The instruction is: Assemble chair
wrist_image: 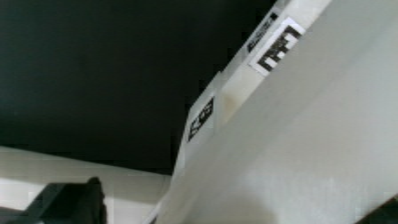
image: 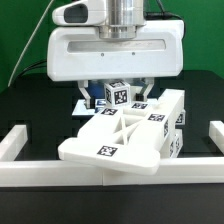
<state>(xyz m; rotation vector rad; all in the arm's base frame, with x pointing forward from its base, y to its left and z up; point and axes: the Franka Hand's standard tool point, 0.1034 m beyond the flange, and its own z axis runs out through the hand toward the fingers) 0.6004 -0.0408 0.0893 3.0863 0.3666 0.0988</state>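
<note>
Exterior and wrist views of one stage in assembling the chair. The tool (image: 118, 92) hangs with its fingers spread, pinching nothing, level with a small tagged block (image: 119, 95) at the rear of the part-built chair (image: 128, 135), whose flat white panel and barred frame rest tilted on the black bench (image: 30, 105) against the long low border rail (image: 60, 171). The step in hand is judged to be a release or re-approach; the next move calls for centring the fingers on a chosen part before pressing them together.
</note>
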